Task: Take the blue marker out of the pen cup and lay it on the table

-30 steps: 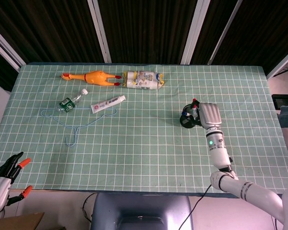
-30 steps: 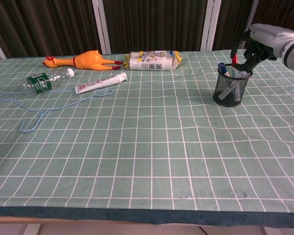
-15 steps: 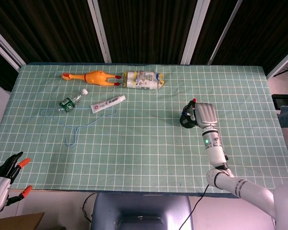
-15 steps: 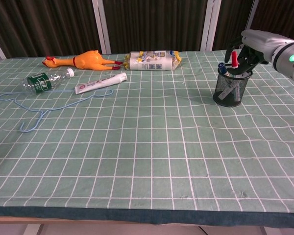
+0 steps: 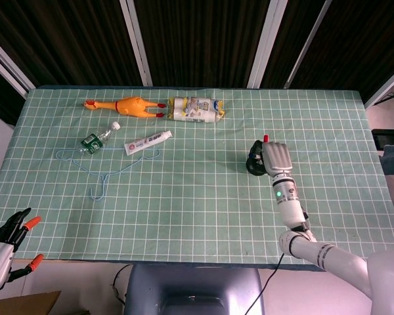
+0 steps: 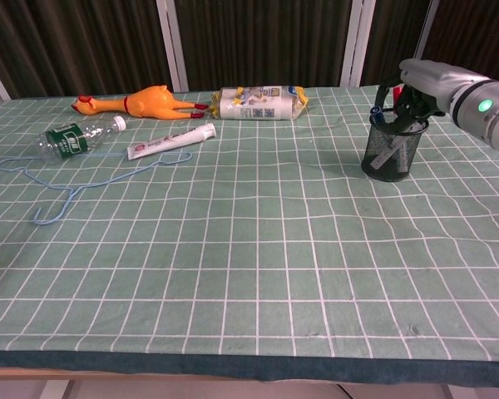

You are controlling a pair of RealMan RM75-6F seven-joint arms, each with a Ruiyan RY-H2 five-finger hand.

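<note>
Standing in the pen cup [image 6: 391,151], the blue marker [image 6: 375,114] sits under the right hand [image 6: 414,90], grip unclear.

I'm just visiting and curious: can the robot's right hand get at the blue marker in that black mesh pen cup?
Probably yes. The right hand hangs directly over the black mesh pen cup, the blue marker pokes above the rim, and nothing covers the cup.

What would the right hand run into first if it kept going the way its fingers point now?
Probably the pen cup: the right hand sits right over its rim, fingers angled down toward the blue marker standing in it. Exact depth is unclear.
</note>
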